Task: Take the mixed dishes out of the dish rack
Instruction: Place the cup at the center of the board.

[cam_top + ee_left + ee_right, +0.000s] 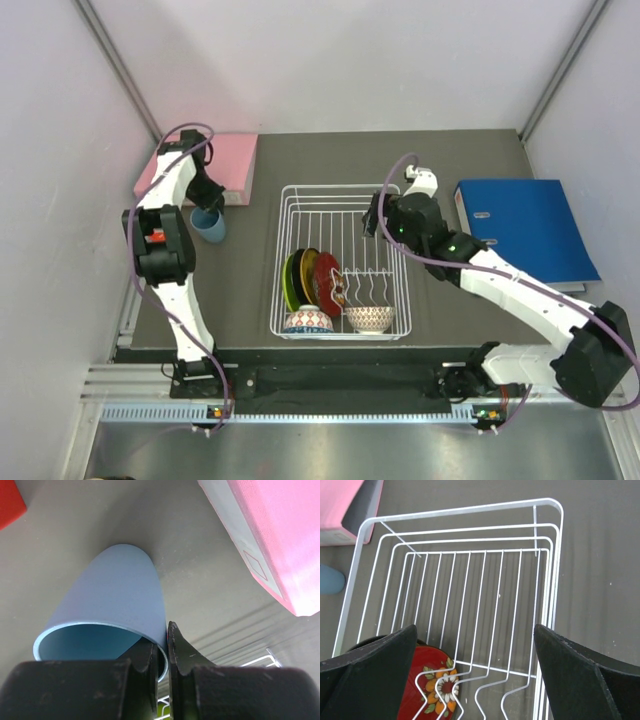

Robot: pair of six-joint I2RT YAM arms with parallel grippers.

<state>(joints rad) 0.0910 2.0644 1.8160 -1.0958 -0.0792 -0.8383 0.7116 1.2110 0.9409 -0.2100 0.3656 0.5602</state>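
One pale blue cup (208, 224) stands on the dark desk (330, 160) left of centre in the top view, outside the dish rack (340, 200) and just beside the pink binder (230, 160). The left end effector (205, 197) is clamped on the cup's rim. In the left wrist view its fingers (182, 652) pinch the cup (120, 595) wall, one inside and one outside. A corner of one red block (10, 500) shows at the upper left of that frame, and the pink binder (280, 535) is at the upper right.

The white wire rack sits in the middle of the top view. Six dishes are inside it, all at its lower end. Four small plates stand on edge side by side: one lime green plate (289, 281), one dark red plate (326, 276), and a black one and a dark yellow one between them. Below them sit two bowls, a blue patterned bowl (307, 320) and a beige patterned bowl (370, 318).

The right end effector (375, 215) hangs over the rack's bare upper half with its fingers (375, 672) spread wide apart and nothing between them. The red plate (432, 672), with a flower pattern, lies beneath them.

One blue binder (525, 230) lies at the right of the top view.
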